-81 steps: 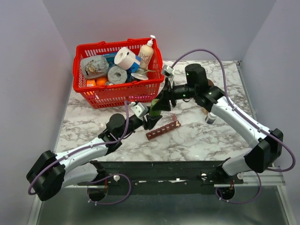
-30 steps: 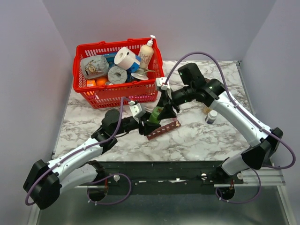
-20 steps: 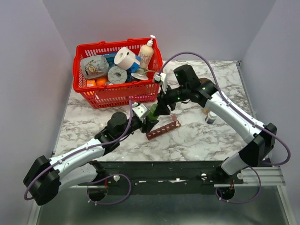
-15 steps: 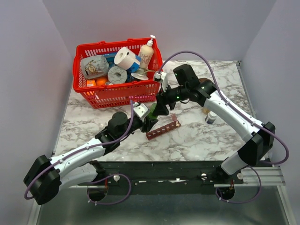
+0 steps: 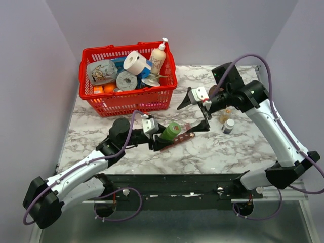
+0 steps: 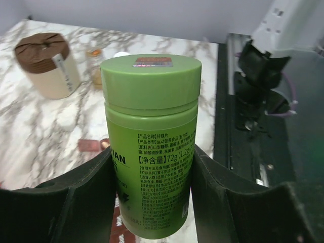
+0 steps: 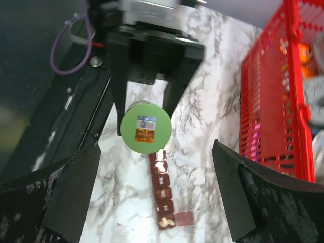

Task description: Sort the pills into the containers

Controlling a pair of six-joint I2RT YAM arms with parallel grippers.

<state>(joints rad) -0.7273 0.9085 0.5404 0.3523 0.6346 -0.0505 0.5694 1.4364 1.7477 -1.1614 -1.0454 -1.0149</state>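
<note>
Far left, back: red plastic mesh basket (image 5: pixel 126 101) full of groceries, not part of this step

Left end effector (image 6: pixel 153 167): both black fingers (image 6: pixel 86 202) are clamped on the lower body of the green cylindrical plastic pill bottle (image 6: pixel 150 96). Its flat green cap is on. In the top view the bottle is lifted and tilted over the near end of the strip.

- Bottle handling (judgement): rigid, smooth and glossy, probably light. It may spin in the fingers when the cap is twisted.
- Best hold is the current one on the label band, leaving the cap free to be pinched across its diameter.

Centre: long narrow dark red-brown plastic pill-organizer strip (image 7: pixel 162 187) lies flat on the white marble desk (image 5: pixel 228 152), just under and beyond the bottle.

- Judged thin, stiff and very light, so it is apt to skid on polished stone.
- Press down on it or pinch an end; do not push it sideways.

Right end effector (image 5: pixel 193 112): fingers spread wide and holding nothing, above the strip and facing the cap.

Right: small amber bottle (image 5: pixel 225 115), white-capped vial (image 5: pixel 229 125) and a brown-lidded cream jar (image 6: pixel 48 66) stand near one another.

Unclear:
- Pale pills visible in the open compartment at the strip's far end.
- The strip's near end is hidden by the bottle, so the compartments cannot be counted.
- Faint white lettering on the other lids suggests they are closed, but this is not certain.
- A loose-looking red-brown square sits beside the far end; I cannot tell what it is
</note>
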